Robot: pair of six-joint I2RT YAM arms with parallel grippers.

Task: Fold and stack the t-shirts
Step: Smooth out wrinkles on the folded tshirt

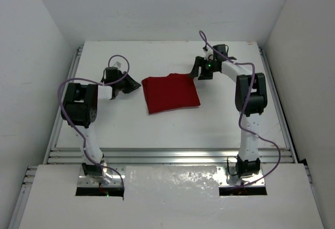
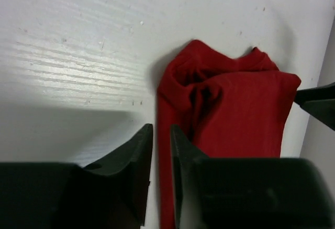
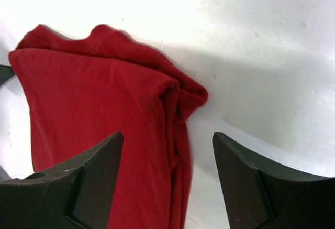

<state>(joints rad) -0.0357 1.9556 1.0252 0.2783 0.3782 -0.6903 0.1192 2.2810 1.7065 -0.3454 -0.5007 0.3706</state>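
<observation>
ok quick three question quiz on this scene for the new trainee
1. True or false: the right fingers are pressed together.
2. The dark red t-shirt is: A) spread out flat with its sleeves showing, B) folded into a compact rectangle lying on the table, C) lifted clear of the table.
3. How many t-shirts are in view?
Key: 1 false, they stand wide apart; 2 B; 3 one.

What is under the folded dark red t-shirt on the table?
Only white tabletop shows around the dark red folded cotton t-shirt. Its own layers show at the edges; anything beneath is covered.
</observation>
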